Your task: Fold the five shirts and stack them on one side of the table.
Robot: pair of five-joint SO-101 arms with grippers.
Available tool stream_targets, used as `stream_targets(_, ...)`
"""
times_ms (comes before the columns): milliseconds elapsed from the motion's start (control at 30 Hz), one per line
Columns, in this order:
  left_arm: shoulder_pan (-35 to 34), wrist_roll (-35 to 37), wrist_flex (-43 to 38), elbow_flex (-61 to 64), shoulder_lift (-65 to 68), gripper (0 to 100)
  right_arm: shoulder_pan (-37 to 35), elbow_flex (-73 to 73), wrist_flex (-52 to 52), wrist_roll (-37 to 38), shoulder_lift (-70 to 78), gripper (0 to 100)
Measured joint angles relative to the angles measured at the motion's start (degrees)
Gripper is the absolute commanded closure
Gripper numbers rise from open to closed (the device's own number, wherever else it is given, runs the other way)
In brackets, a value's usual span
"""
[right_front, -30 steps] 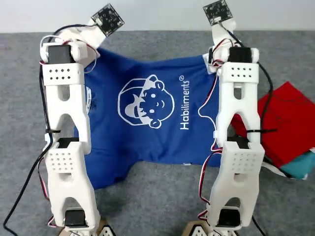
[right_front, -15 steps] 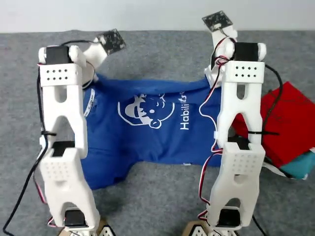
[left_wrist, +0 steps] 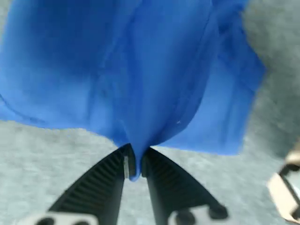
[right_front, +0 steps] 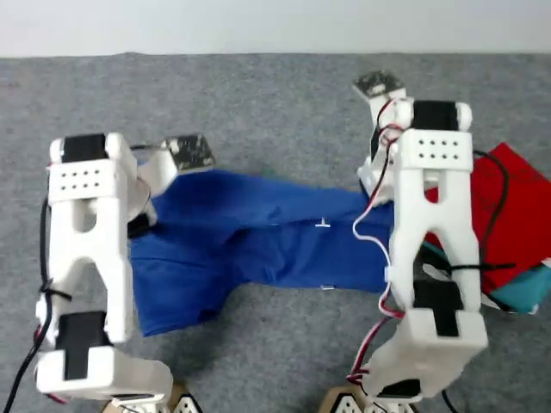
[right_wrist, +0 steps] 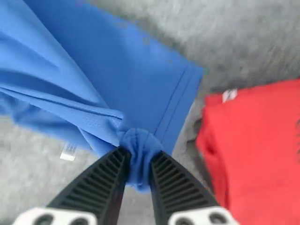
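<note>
My left claw (left_wrist: 133, 161) is closed on a thin pinch of the blue shirt (left_wrist: 140, 70). My right claw (right_wrist: 137, 161) is closed on a thicker bunch of the same shirt at its other side. I think I hold both ends like this so the cloth lifts evenly and one half can lie over the other. The fabric is soft and thin, and it hangs from my ribbed black fingers (right_wrist: 103, 180) in long smooth folds. The shirt stretches between my two arms over the table (right_front: 275, 103), which is grey and rough like felt. Beside my right arm a red shirt (right_front: 508, 206) lies flat with a teal cloth (right_front: 527, 292) under its edge, probably the stack.
</note>
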Motion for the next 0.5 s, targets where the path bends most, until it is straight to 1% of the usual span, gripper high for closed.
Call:
stream_targets(233, -0.5, -3.0, 0.0, 12.2, -2.5, 99, -1.5, 17.2, -1.0, 1.4, -6.9, 98.7)
stream_targets(367, -0.5, -3.7, 0.0, 16.0, -2.5, 99, -1.6, 24.0, -5.0, 1.8, -7.5, 98.7)
stream_targets(500, -1.1, -3.7, 0.0, 17.4, -2.5, 93, -1.6, 26.7, -6.6, 1.8, -7.5, 98.4)
